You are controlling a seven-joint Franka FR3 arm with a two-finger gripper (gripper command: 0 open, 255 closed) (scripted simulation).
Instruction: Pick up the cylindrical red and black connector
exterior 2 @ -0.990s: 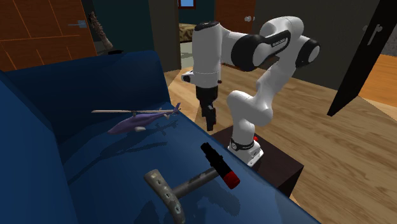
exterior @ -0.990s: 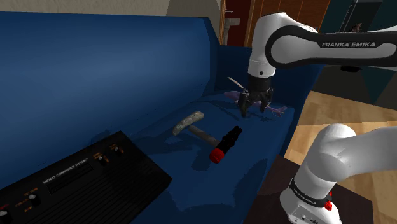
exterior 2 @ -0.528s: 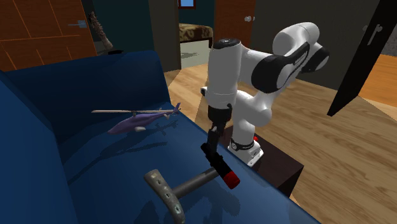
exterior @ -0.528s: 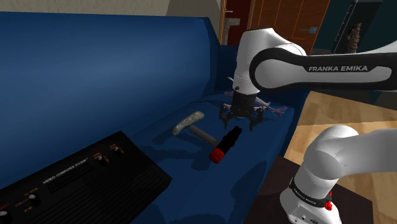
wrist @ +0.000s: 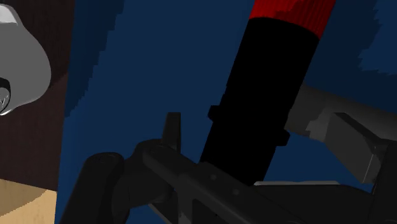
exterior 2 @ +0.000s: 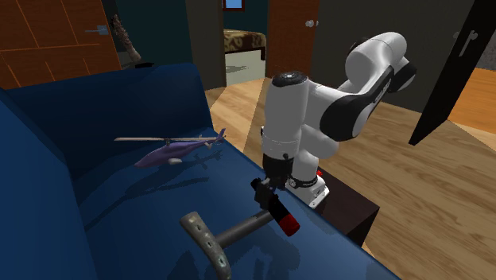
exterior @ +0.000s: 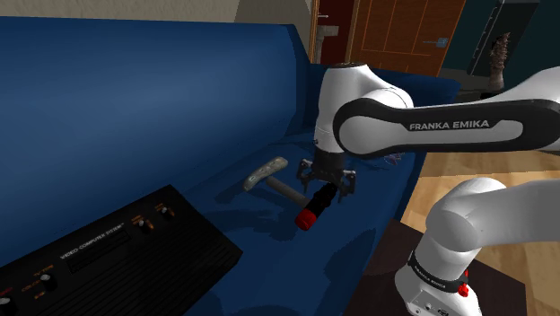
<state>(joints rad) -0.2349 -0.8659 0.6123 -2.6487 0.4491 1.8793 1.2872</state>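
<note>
The connector lies on the blue sofa seat (exterior: 224, 202), a black cylinder (exterior: 320, 201) with a red end (exterior: 308, 218). In the second exterior view its black body (exterior 2: 277, 208) runs to the red end (exterior 2: 291, 226) near the seat's front edge. My gripper (exterior: 325, 184) is low over the black half, open, one finger on each side. The second exterior view has the gripper (exterior 2: 266, 188) at the end away from the red cap. In the wrist view the black body (wrist: 261, 108) stands between the fingers of the gripper (wrist: 261, 137), with the red end (wrist: 289, 13) beyond.
A hammer with a grey head (exterior: 266, 172) lies just beside the connector, its handle (exterior 2: 242, 229) close to the red end. A black game console (exterior: 117, 247) sits on the seat in the shoulder view's lower left. A purple toy helicopter (exterior 2: 175, 151) rests further along the seat.
The gripper has moved from beside the helicopter to the connector and come down, with its fingers now straddling the black half. The connector and hammer have not moved.
</note>
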